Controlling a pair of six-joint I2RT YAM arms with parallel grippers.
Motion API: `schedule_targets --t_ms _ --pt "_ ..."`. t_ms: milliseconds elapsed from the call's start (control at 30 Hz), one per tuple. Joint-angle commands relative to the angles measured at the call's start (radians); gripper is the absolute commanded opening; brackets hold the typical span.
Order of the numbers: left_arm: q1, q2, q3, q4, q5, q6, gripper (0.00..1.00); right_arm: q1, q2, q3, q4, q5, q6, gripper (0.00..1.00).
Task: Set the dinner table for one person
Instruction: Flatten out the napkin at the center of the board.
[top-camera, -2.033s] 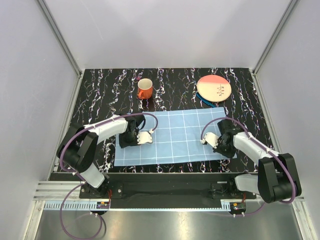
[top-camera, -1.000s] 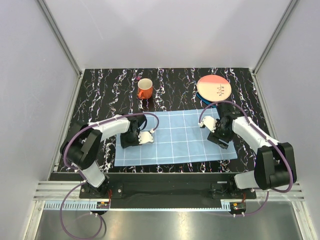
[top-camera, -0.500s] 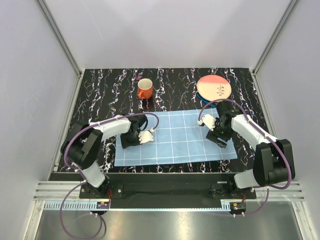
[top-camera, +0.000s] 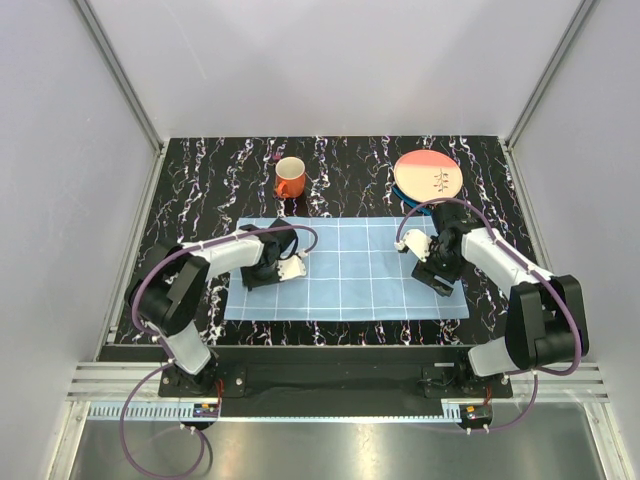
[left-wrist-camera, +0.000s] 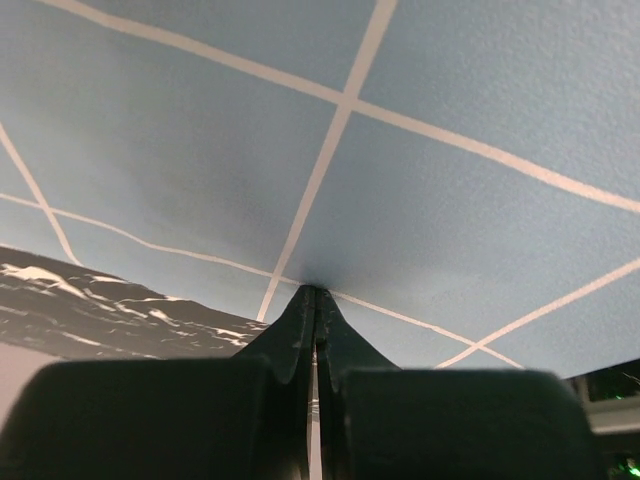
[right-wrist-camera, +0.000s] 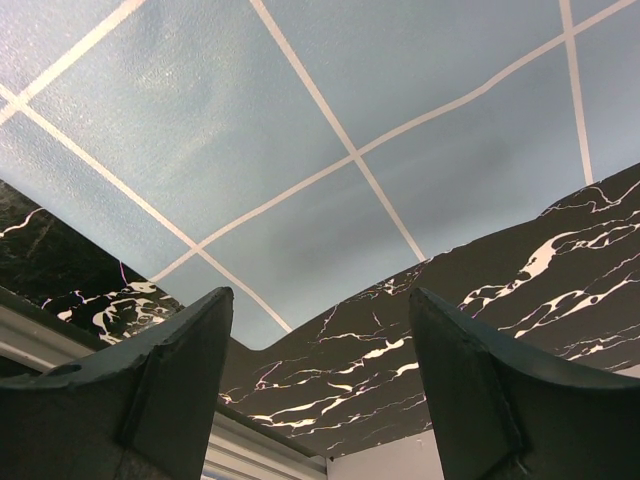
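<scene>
The dinner table (top-camera: 200, 180) is black with white streaks. A light-blue checked mat (top-camera: 350, 270) lies flat across its near middle. My left gripper (top-camera: 258, 277) is low over the mat's left end. In the left wrist view its fingertips (left-wrist-camera: 316, 290) are shut together on the cloth (left-wrist-camera: 450, 100), with dark table (left-wrist-camera: 80, 300) just to the left. My right gripper (top-camera: 438, 272) hovers over the mat's right edge. It stands open (right-wrist-camera: 318, 295) with nothing between its fingers, above the mat (right-wrist-camera: 300, 150) and bare table (right-wrist-camera: 480, 300).
An orange mug (top-camera: 289, 178) stands at the back, left of centre. A pink-and-cream plate (top-camera: 428, 177) lies at the back right with something blue (top-camera: 410, 205) poking out beneath its near edge. Grey walls close in the table on three sides.
The mat has slid away from the near edge and squared up, going along with my left gripper. My right gripper has moved from the mat's near right corner up along its right edge.
</scene>
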Motion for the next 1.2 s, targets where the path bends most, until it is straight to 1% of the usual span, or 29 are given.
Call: schedule_targets --t_ms 0,367,467,733,833,867,933,967,1000,1033,1067,1100,1133,1167 --pt "0.013 0.033 0.011 0.178 -0.038 -0.001 0.00 -0.005 0.006 0.025 0.006 -0.015 0.010 0.79" --pt "0.013 0.007 0.000 0.173 -0.037 0.008 0.00 -0.006 0.006 0.021 0.015 -0.014 0.008 0.79" --pt "0.013 -0.001 0.003 0.152 -0.027 0.005 0.00 -0.003 0.004 0.021 0.015 -0.014 0.005 0.79" --pt "0.013 -0.092 0.032 0.060 0.020 0.012 0.00 -0.005 0.019 0.016 0.018 -0.020 0.007 0.79" --pt "0.013 -0.112 0.062 0.024 0.034 0.012 0.06 -0.005 0.024 0.018 0.018 -0.018 0.008 0.79" --pt "0.013 -0.121 0.077 0.020 0.036 0.012 0.12 -0.005 0.024 0.019 0.021 -0.017 0.005 0.79" --pt "0.013 -0.135 0.097 0.003 0.036 0.012 0.16 -0.005 0.025 0.024 0.019 -0.014 0.004 0.79" --pt "0.013 -0.151 0.106 0.000 0.034 0.009 0.26 -0.005 0.025 0.033 0.018 -0.015 0.008 0.79" --pt "0.016 -0.162 0.114 0.000 0.032 0.006 0.43 -0.005 0.030 0.039 0.022 -0.015 0.018 0.80" --pt "0.018 -0.173 0.137 0.000 0.040 -0.006 0.49 -0.005 0.033 0.051 0.024 -0.015 0.051 0.80" --pt "0.025 -0.193 0.150 0.000 0.043 -0.020 0.51 -0.006 0.035 0.079 0.027 -0.017 0.073 0.90" --pt "0.030 -0.202 0.167 0.006 0.049 -0.035 0.61 -0.005 0.033 0.091 0.050 -0.017 0.099 0.96" --pt "0.034 -0.211 0.204 0.014 0.057 -0.050 0.72 -0.006 0.030 0.105 0.064 -0.017 0.152 1.00" --pt "0.042 -0.233 0.218 0.030 0.054 -0.094 0.85 -0.006 0.030 0.139 0.079 -0.017 0.181 1.00"
